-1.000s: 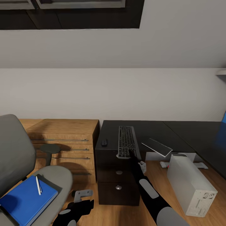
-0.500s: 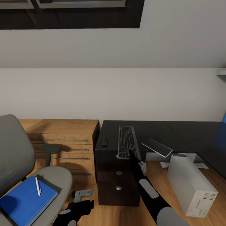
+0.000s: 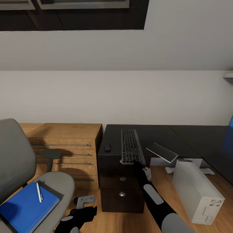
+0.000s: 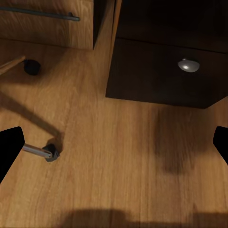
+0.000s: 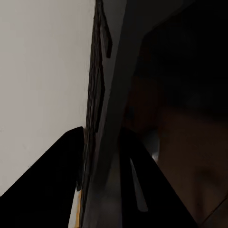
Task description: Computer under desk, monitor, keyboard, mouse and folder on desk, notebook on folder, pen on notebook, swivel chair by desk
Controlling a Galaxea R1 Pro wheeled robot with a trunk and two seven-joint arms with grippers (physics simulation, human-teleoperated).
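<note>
Right claw (image 5: 102, 156) gripping keyboard (image 5: 97, 95) edge, pale wall (image 5: 42, 61)

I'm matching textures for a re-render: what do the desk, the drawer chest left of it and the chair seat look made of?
The desk looks like glossy black laminate or lacquer; its top has a faint sheen. The drawer chest looks like matte light wood with visible grain and thin metal handles. The swivel chair seat looks like grey padded fabric, soft-edged with no shine.
</note>
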